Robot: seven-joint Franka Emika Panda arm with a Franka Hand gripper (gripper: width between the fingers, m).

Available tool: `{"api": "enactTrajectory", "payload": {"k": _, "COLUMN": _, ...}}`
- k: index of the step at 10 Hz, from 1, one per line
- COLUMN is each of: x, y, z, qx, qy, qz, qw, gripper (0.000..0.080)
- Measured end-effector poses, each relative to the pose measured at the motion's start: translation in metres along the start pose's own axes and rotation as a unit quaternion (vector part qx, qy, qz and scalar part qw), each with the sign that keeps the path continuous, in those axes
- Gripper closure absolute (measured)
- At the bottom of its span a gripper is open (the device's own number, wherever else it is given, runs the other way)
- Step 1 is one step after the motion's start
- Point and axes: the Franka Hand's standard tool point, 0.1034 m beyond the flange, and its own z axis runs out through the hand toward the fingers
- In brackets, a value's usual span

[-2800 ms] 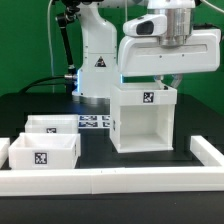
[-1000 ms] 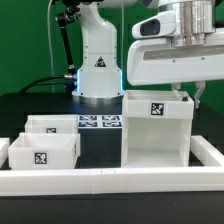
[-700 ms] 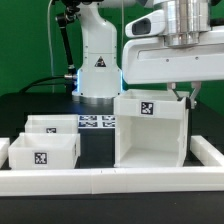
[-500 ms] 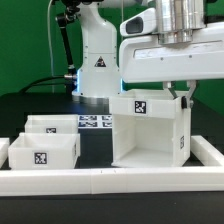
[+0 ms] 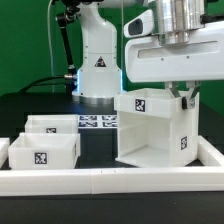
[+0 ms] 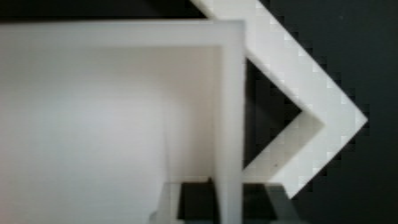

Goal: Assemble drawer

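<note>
You have the end effector (image 5: 184,99) clenched on the box shell (image 5: 150,135), one finger on each side of its top wall edge. The shell is at the exterior view's right, skewed, just behind the rail (image 5: 100,181). The trays (image 5: 42,153) sit close together on the counter (image 5: 20,105), at the left.

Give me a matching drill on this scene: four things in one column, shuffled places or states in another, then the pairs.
1 tall white plastic box shell
2 front small white tray
3 marker board
4 long low white rail

A flat on the table before the robot base
B runs along the front
C wall pinched by the gripper
D exterior view's left, behind the rail

Pairs: 1-C, 2-D, 3-A, 4-B
</note>
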Motion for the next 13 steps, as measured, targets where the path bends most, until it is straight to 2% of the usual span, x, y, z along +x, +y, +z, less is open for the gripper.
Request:
{"api": "enactTrajectory", "payload": {"k": 2, "x": 0.010, "y": -0.004, "z": -0.002, "qx": 0.003, "qy": -0.001, "qz": 0.067, "qw": 0.998, "gripper": 0.0761}}
{"api": "enactTrajectory", "payload": {"k": 3, "x": 0.013, "y": -0.005, "z": -0.003, "qx": 0.011, "qy": -0.001, "qz": 0.081, "qw": 0.997, "gripper": 0.0761}}
{"api": "enactTrajectory", "payload": {"k": 4, "x": 0.016, "y": -0.008, "z": -0.004, "qx": 0.026, "qy": -0.001, "qz": 0.110, "qw": 0.994, "gripper": 0.0761}}
{"api": "enactTrajectory", "payload": {"k": 7, "x": 0.012, "y": -0.011, "z": -0.004, "qx": 0.029, "qy": -0.009, "qz": 0.182, "qw": 0.983, "gripper": 0.0761}}
{"api": "enactTrajectory", "payload": {"k": 10, "x": 0.027, "y": -0.020, "z": 0.000, "qx": 0.036, "qy": -0.016, "qz": 0.276, "qw": 0.960, "gripper": 0.0761}}
{"api": "enactTrajectory", "payload": {"k": 13, "x": 0.027, "y": -0.032, "z": 0.005, "qx": 0.033, "qy": -0.024, "qz": 0.313, "qw": 0.949, "gripper": 0.0761}}
